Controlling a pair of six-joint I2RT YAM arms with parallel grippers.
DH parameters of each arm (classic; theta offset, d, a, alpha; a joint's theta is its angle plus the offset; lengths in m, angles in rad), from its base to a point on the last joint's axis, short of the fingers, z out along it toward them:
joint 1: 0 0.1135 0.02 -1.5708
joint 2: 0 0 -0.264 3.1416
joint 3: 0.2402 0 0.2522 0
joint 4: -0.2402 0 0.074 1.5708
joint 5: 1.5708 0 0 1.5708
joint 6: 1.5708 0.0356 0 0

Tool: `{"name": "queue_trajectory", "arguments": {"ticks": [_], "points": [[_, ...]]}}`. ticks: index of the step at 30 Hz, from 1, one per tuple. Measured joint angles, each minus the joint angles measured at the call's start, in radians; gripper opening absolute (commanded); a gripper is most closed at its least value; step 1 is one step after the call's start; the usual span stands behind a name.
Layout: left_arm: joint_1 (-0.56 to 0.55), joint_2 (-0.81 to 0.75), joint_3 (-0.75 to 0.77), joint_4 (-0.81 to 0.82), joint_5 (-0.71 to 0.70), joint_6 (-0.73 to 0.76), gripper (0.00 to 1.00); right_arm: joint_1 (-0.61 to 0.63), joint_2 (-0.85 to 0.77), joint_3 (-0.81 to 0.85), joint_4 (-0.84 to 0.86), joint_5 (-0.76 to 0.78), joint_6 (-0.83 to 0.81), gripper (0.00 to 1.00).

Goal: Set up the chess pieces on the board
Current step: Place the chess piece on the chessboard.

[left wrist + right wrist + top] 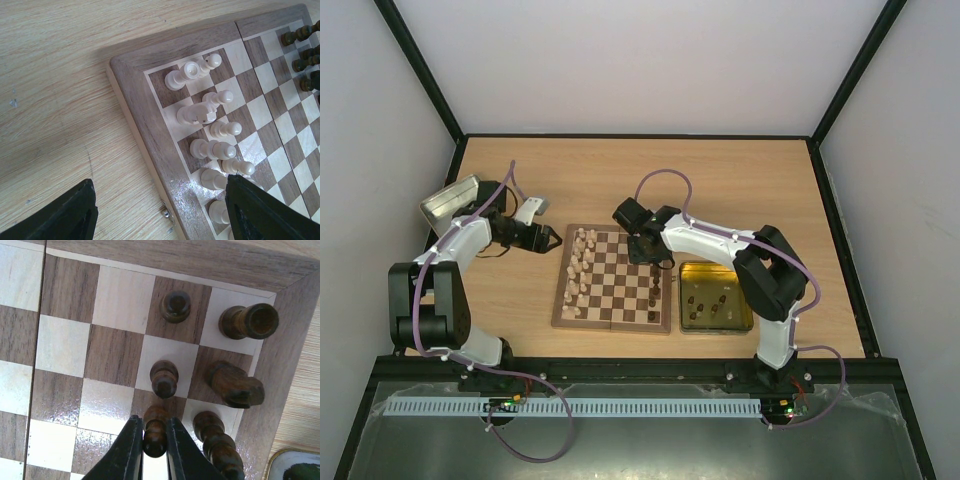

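Observation:
The board (613, 300) lies mid-table. Cream chess pieces (582, 265) fill its left two files and show in the left wrist view (210, 110). A few dark pieces (655, 290) stand near its right edge. My right gripper (155, 440) is shut on a dark pawn (156, 432), upright over a dark square beside a dark bishop (215, 437). Past it stand two dark pawns (164, 377), a knight (235, 385) and a rook (250, 321). My left gripper (160, 212) is open and empty, hovering over the table just left of the board.
A yellow-gold tin (745, 318) holding several pieces lies just right of the board; its corner shows in the right wrist view (295, 467). A silver tin (450, 200) sits at the far left behind the left arm. A small metal clasp (166, 213) is on the board's edge.

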Motion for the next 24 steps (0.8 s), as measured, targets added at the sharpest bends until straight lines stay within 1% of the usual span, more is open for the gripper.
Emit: {"name": "queue_trajectory", "arguments": {"ticks": [6, 24], "points": [[0.0, 0.0, 0.0, 0.0, 0.0, 0.0, 0.71, 0.0, 0.0, 0.0, 0.0, 0.0, -0.003, 0.15], [0.0, 0.0, 0.0, 0.0, 0.0, 0.0, 0.71, 0.0, -0.021, 0.021, 0.0, 0.0, -0.003, 0.16]]}}
